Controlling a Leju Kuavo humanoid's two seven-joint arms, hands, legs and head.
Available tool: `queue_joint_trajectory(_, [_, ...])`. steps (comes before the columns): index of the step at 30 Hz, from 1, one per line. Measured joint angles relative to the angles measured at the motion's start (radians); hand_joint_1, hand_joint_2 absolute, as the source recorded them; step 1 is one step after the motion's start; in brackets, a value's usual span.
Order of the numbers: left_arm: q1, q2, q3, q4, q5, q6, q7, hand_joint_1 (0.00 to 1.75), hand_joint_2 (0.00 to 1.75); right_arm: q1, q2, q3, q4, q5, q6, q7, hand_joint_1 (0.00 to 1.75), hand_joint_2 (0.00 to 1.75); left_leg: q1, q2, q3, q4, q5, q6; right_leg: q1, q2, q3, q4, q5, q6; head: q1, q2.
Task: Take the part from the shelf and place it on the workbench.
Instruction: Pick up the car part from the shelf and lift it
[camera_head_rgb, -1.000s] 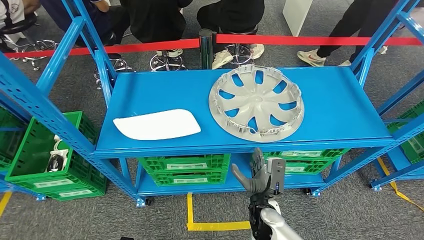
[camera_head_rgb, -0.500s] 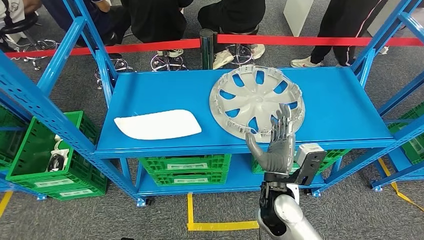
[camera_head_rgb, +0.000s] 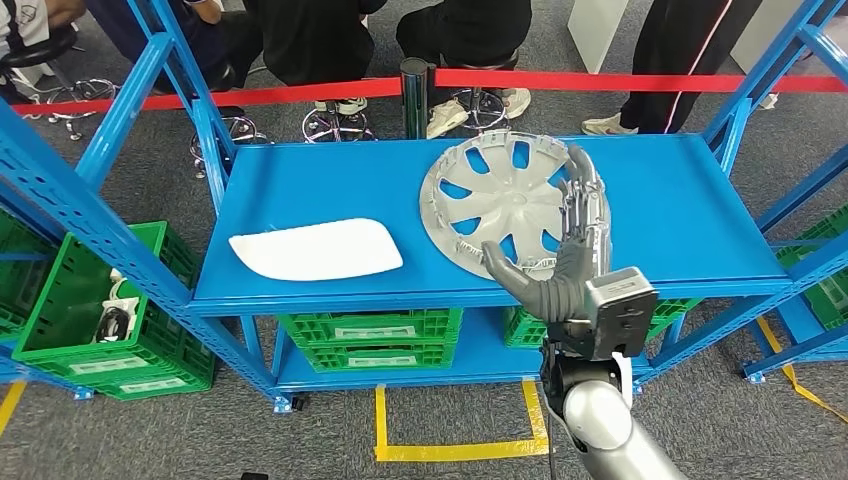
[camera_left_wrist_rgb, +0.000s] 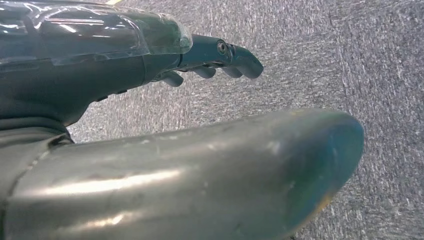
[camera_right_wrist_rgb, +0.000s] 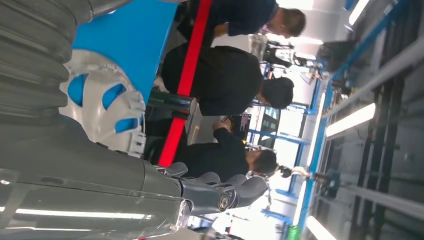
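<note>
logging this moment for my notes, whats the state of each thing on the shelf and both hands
hubcap: lying flat on the top shelf, not lifted
white panel: lying flat on the shelf, left of the hubcap, untouched
right hand: open, fingers stretched out over the hubcap's right side, holding nothing
left hand: hanging over grey carpet, holding nothing, fingers partly curled
green crates: resting on the lower shelf

I'm in a workshop demo area: blue steel racks (camera_head_rgb: 130, 110), green crates (camera_head_rgb: 85, 320), red barrier tape (camera_head_rgb: 620, 80), strip lights (camera_right_wrist_rgb: 350, 120).
</note>
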Motion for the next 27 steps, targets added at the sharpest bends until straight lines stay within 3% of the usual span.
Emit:
queue_joint_trajectory(13, [-0.011,-0.008,-0.002,0.004,0.035,-0.015,-0.016,0.00,0.00,-0.044,-0.082,0.054,-0.056,0.404,0.139,0.231,0.00,1.75,0.000,0.002,0.000,0.000,0.000,0.000,0.000,0.000,0.000,0.000,0.000,0.000,0.000,0.000])
queue_joint_trajectory(27, [-0.017,-0.036,-0.025,0.010,0.083,-0.073,-0.069,0.00,0.00,0.017,-0.268,0.053,-0.152,0.631,0.295,0.582,0.00,1.75,0.000,-0.004,-0.001,0.001,0.000,0.000,0.000,-0.001,0.000,-0.001,0.000,0.000,0.001,0.000])
